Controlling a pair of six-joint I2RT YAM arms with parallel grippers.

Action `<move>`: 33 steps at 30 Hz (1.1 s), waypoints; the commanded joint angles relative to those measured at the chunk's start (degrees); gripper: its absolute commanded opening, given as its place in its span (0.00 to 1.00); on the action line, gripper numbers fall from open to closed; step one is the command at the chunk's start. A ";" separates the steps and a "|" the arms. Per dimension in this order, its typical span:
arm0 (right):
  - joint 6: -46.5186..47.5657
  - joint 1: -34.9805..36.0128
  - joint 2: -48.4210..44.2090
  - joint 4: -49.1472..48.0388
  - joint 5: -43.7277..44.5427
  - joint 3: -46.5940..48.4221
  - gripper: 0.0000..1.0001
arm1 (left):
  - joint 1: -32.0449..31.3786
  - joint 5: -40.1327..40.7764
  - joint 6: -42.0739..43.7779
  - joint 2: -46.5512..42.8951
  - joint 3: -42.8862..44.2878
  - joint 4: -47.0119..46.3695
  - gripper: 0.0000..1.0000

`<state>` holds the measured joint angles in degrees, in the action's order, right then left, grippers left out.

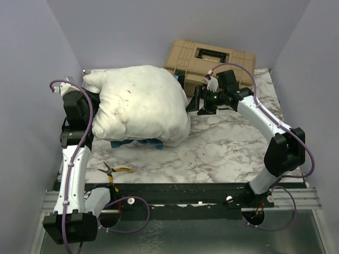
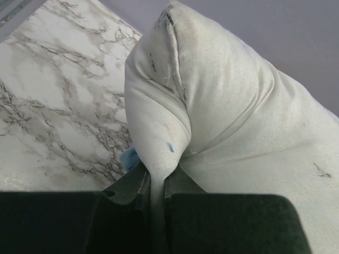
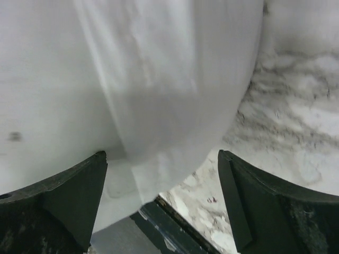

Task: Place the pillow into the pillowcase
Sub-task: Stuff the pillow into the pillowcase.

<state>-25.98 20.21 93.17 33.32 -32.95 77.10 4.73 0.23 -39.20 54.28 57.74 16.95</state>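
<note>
From above, the pillow (image 1: 140, 103) is held plump above the marble table (image 1: 228, 148), filling the space between my two sets of fingers. Of the pillowcase (image 1: 143, 142) I see only a strip of blue edging poking out from under the pillow's near side. I cannot tell whether any of the pillow is inside it. Beyond my right fingers stands a tan case (image 1: 209, 58) with its lid down, so its contents are hidden. My left gripper (image 1: 94, 99) is pressed into the pillow's left end, close to the side wall. My right gripper (image 1: 193, 100) sits just off the pillow's right end, with bare marble nearer than it. Yellow-handled pliers (image 1: 114, 172) lie near the table's front edge, well behind my left fingers.

In my left wrist view, my fingers (image 2: 135, 190) are clamped on a pinched fold of the pillow, which swells up and away ahead of them. A scrap of blue shows just left of the fold, with open marble beyond.

In my right wrist view, my fingers (image 3: 58, 203) stand wide apart, gripping nothing. The pillow's white bulk hangs ahead and between them, and marble lies to the right.
</note>
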 commanded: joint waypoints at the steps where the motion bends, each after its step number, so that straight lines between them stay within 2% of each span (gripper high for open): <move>1: -0.14 0.40 1.65 -1.88 0.15 8.76 0.90 | 0.44 2.43 5.72 -0.36 0.53 4.48 0.00; 7: 0.49 1.58 5.88 -1.91 2.33 12.36 0.84 | 0.48 1.25 5.69 -0.95 -0.29 4.12 0.00; 14: 4.25 5.11 13.79 0.96 10.61 18.36 0.65 | 0.45 -0.21 4.81 -1.38 0.07 4.00 0.00; 16: 5.21 5.97 15.47 2.55 13.76 21.00 0.46 | 0.46 -1.64 4.23 -1.45 0.41 3.79 0.00; 19: 6.83 6.42 16.73 6.08 18.16 24.94 0.08 | 0.43 -2.91 3.66 -1.81 1.11 3.26 0.00; 20: 7.21 6.47 16.41 6.56 19.03 25.80 0.01 | 0.45 -3.26 3.55 -1.94 1.53 2.91 0.00; 25: 10.40 6.43 11.67 9.70 16.48 33.70 0.00 | 0.45 -5.50 3.58 -2.06 5.23 1.09 0.00; 28: 9.67 6.43 5.83 8.23 7.20 37.41 0.00 | 0.45 -5.58 3.57 -1.46 8.05 0.99 0.00; 33: 1.67 6.42 -3.01 -0.69 -9.05 38.92 0.00 | 0.45 -4.18 3.98 -0.52 10.97 1.28 0.00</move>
<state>-18.26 26.50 101.84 43.13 -25.10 111.53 4.97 -3.18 -37.41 53.43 65.84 18.35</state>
